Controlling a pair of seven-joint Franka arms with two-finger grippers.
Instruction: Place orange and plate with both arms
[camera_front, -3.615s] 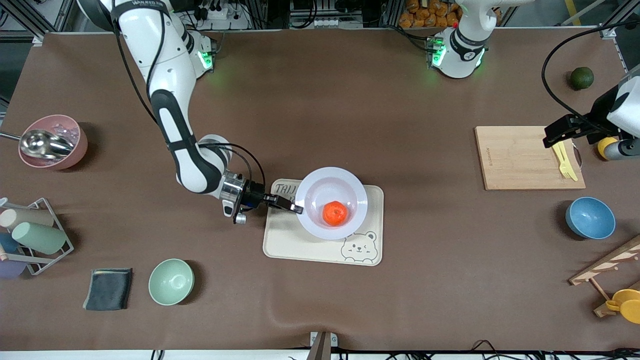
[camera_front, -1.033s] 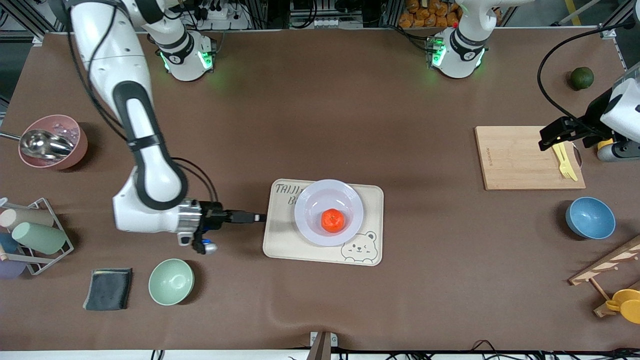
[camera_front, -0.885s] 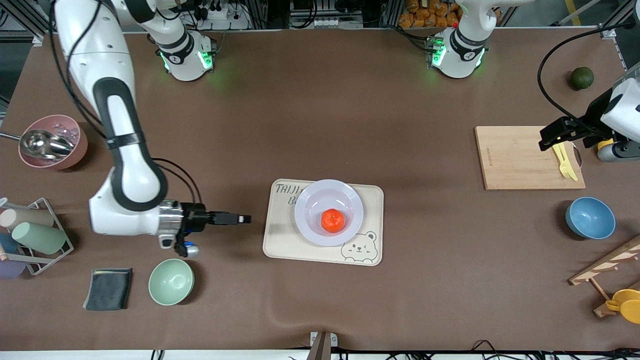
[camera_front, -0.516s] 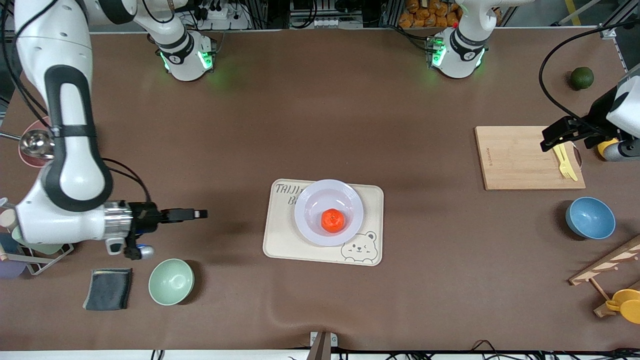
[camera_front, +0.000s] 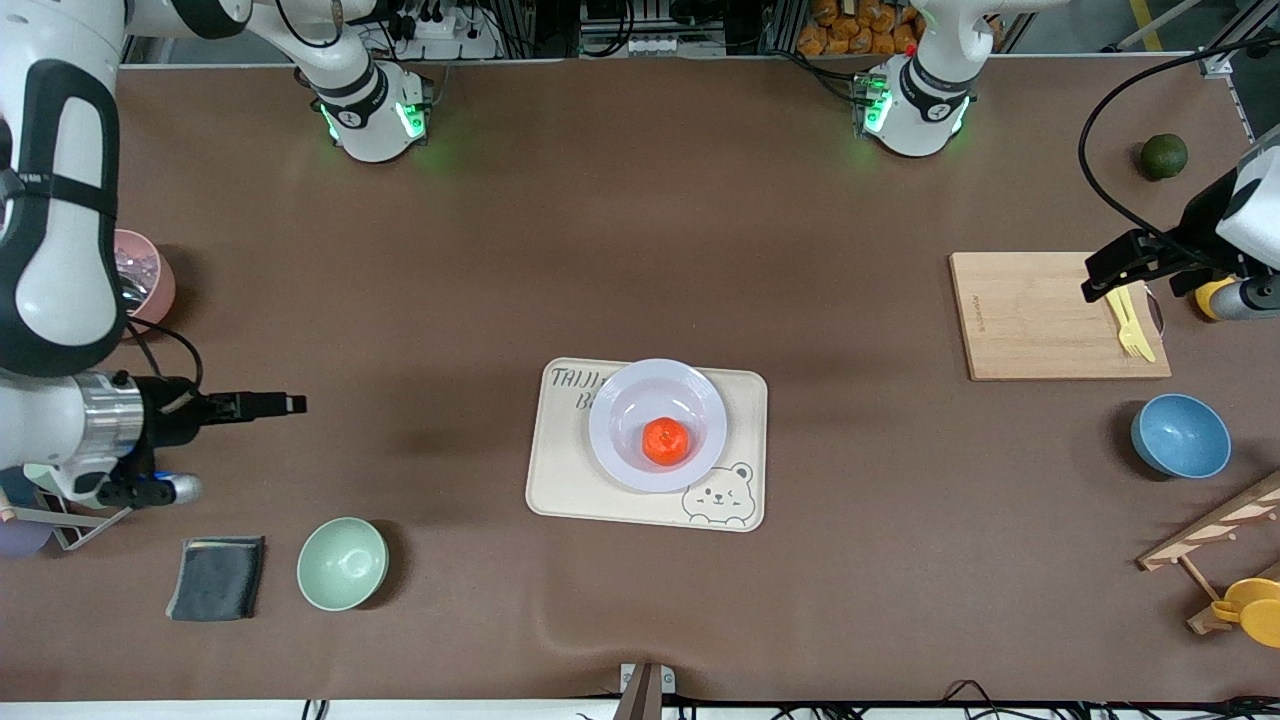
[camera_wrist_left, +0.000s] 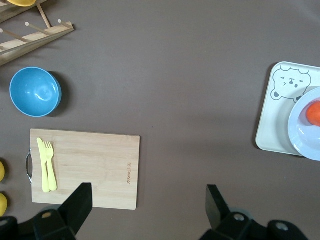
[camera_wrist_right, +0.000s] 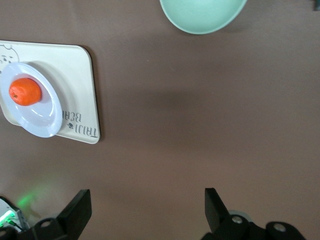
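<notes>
Mid-desk: orange sits in plate, plate on bear tray. Our right gripper over bare desk twd right arm's end, fingers apart, nothing held. Left gripper over cutting board, fingers apart, waiting. Both well apart from plate; we judge placing done.

I see a cream bear tray, green bowl, blue bowl, a cutting board bearing a yellow fork, and a dark cloth.

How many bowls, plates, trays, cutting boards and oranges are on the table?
bowls: 3 (green bowl, blue bowl, pink bowl, partly hidden by the right arm)
plate: 1
tray: 1
cutting board: 1
orange: 1
Total: 7
</notes>
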